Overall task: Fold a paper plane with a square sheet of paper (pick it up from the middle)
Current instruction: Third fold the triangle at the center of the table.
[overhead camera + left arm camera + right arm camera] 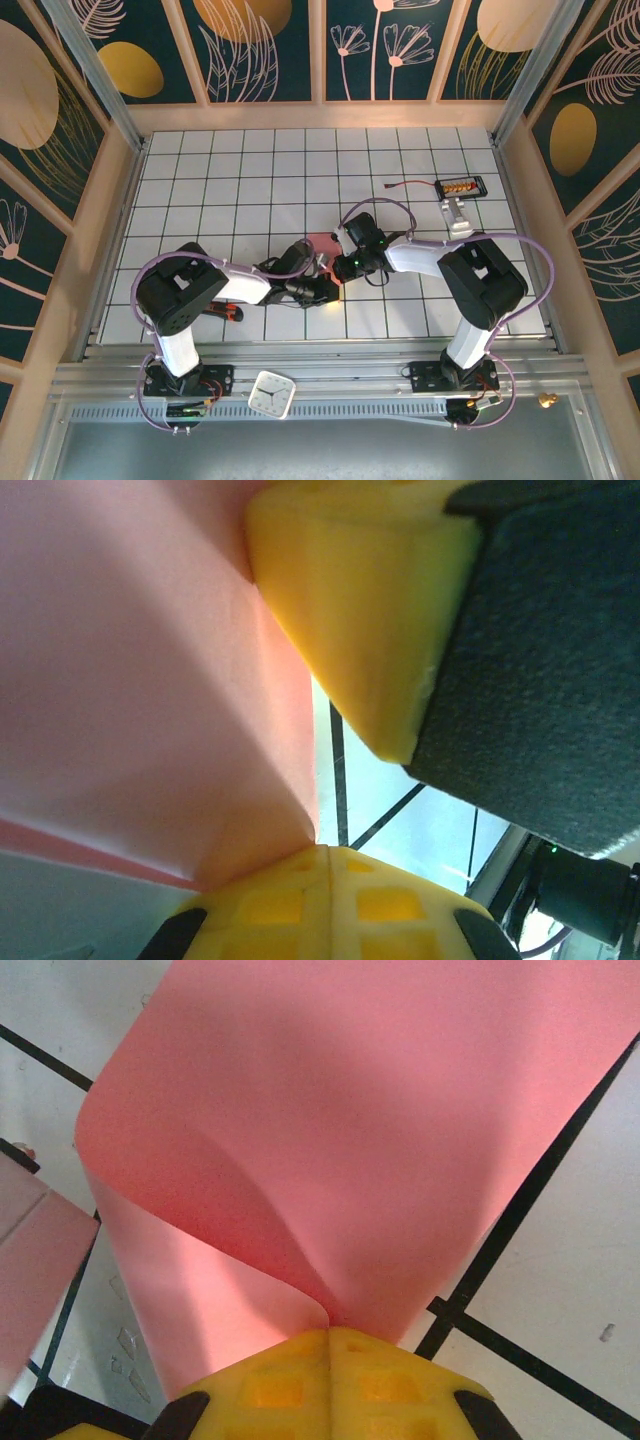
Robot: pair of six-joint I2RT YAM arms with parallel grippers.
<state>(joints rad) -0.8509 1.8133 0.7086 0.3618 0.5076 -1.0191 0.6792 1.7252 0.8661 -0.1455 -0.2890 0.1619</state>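
Paper (350,1110) pinched at its curled edge in the shut right gripper (328,1332), rising away from the yellow fingers (270,1390) over the grid table (560,1290). Pinched too in the closed left gripper (318,855), a crease running down to the tips. From the left wrist, a second yellow pad on a black body just beside the paper. From above, both grippers tip to tip mid-table, pink patch between; clock (271,393) at the near edge.
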